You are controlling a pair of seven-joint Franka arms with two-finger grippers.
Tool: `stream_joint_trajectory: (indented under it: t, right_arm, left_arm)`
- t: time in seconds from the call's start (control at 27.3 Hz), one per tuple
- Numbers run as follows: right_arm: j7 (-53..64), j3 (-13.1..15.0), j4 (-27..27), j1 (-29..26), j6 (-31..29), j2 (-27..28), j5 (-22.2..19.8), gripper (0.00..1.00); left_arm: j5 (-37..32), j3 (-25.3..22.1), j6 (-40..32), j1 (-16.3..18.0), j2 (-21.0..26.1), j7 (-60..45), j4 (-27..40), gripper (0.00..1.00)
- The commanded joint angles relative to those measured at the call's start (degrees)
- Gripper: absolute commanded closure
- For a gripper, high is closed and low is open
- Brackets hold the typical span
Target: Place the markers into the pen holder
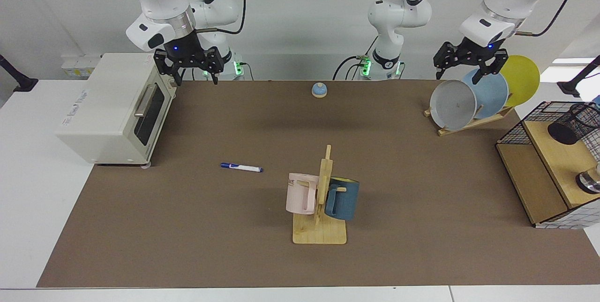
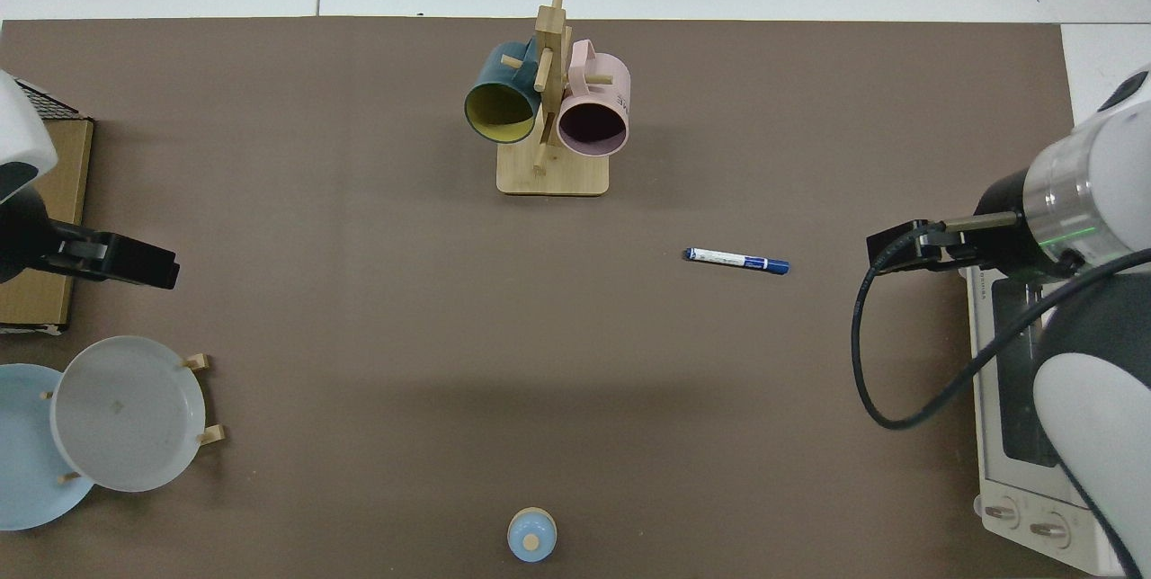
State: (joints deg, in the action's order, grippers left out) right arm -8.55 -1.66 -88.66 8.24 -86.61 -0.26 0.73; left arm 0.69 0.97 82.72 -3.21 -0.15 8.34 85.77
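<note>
since marker (image 1: 242, 167) lies flat, light, stiff, slick, i pinch mid-barrel; my right gripper (image 1: 189, 68) spread, left gripper (image 1: 468, 64) spread, waiting.

Bright, even overhead light, both views in focus, no glare on the matte brown worktop (image 1: 422, 189), only soft diffuse shadows: a broad faint band across its middle and short ones beside the mug rack (image 1: 320, 208).
</note>
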Motion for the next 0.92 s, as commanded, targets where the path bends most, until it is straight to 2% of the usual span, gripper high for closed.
stream_joint_trajectory:
  t: [0.0, 0.11, 0.26, 0.44, 0.51, 0.62, 0.88]
  right_arm:
    - [1.25, 0.07, -1.17, -0.33, 0.22, -0.80, 0.41, 0.00]
    - [0.03, 0.16, -2.66, -0.42, -0.57, -1.50, 0.41, 0.00]
    - [-16.63, -0.01, -6.96, -0.07, -6.18, -2.38, 0.67, 0.00]
    - [-39.75, -0.19, -8.90, 0.11, -9.89, -1.42, 1.02, 0.00]
    - [-47.31, -0.10, -9.77, 0.11, -11.38, -1.15, 3.03, 0.00]
    - [-56.73, -0.01, -11.97, 0.02, -14.71, -0.97, 5.33, 0.00]
    - [-70.98, -0.10, -17.16, 0.02, -19.11, -0.89, 5.33, 0.01]
  left_arm:
    - [0.72, 0.35, -0.72, 0.66, -0.64, 0.28, 0.10, 0.00]
    - [0.81, 0.35, -0.63, 0.66, -0.73, 0.36, 0.10, 0.00]
    - [0.81, 0.44, -0.72, 0.58, -0.64, 0.36, 0.10, 0.00]
    - [0.81, 0.44, -0.72, 0.58, -0.73, 0.36, 0.10, 0.00]
    - [0.72, 0.44, -0.72, 0.58, -0.64, 0.36, 0.10, 0.00]
    - [0.81, 0.44, -0.72, 0.58, -0.73, 0.45, 0.10, 0.00]
    - [0.81, 0.44, -0.72, 0.49, -0.73, 0.36, 0.10, 0.00]
